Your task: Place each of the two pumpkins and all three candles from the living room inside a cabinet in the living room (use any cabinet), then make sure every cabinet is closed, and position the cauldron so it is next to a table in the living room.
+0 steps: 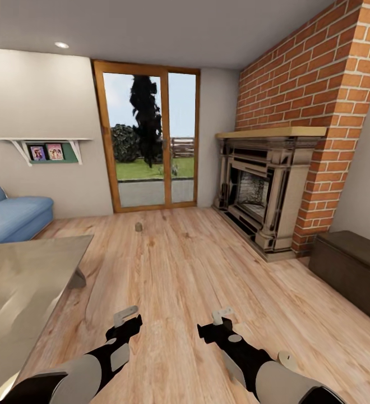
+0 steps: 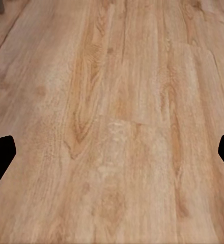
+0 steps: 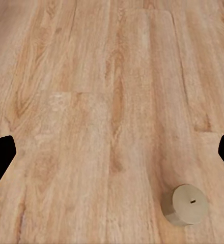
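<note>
Candle (image 1: 138, 226) sits alone on wood floor (image 1: 196, 264), upper-centre of head frame, short of glass door (image 1: 148, 137). Another candle (image 3: 186, 204) lower right in right wrist cam, on bare planks. Table (image 1: 22, 286) edge lower left, cabinet (image 1: 353, 269) far right, wide open floor btwn. Left gripper (image 1: 130, 318) & right gripper (image 1: 218, 321) low-centre, both jaws spread, holding nothing.

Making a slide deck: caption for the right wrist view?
Open right gripper hangs over wood floor, a tan candle standing below.
</note>
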Tool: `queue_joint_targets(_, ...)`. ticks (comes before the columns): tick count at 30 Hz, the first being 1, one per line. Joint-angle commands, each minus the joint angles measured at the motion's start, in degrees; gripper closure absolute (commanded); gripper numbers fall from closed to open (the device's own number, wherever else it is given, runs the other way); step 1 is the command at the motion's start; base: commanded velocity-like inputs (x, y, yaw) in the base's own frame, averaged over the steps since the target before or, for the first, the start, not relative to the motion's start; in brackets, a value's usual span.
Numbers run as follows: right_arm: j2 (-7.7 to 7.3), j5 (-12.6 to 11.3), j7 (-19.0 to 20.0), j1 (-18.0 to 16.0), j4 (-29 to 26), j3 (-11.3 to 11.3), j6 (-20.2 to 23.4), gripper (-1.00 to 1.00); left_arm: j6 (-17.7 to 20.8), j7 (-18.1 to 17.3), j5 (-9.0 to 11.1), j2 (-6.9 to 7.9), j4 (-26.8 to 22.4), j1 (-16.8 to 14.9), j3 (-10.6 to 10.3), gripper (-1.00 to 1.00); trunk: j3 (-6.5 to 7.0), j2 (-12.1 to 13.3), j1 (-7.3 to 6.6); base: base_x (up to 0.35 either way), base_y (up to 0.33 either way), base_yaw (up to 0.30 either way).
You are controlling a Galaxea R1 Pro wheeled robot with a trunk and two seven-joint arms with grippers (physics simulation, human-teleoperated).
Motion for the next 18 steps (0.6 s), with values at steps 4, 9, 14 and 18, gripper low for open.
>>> queue_joint_targets(4, -0.12, -0.5, -0.2, -0.1, 0.1, 0.5, -0.2, -1.00, -0.4, 0.0, -0.1, -0.01, 0.2, -0.1, 0.4, -1.00, -0.06, 0.0, 0.00, 0.040, 0.001, 0.002)
queue_joint_targets(9, -0.13, -0.5, -0.2, -0.1, 0.1, 0.5, -0.2, -1.00, -0.4, 0.0, 0.0, -0.01, 0.2, -0.1, 0.4, -1.00, -0.06, 0.0, 0.00, 0.230, 0.000, 0.000)
queue_joint_targets(14, -0.14, -0.5, -0.2, -0.1, 0.1, 0.5, -0.2, -1.00, -0.4, 0.0, 0.1, 0.00, 0.3, -0.1, 0.4, -1.00, -0.06, 0.0, 0.00, 0.311, 0.000, 0.014)
queue_joint_targets(18, -0.14, -0.5, -0.2, -0.1, 0.1, 0.5, -0.2, -1.00, -0.4, 0.0, 0.1, 0.01, 0.3, -0.1, 0.4, -1.00, -0.06, 0.0, 0.00, 0.326, 0.000, 0.156)
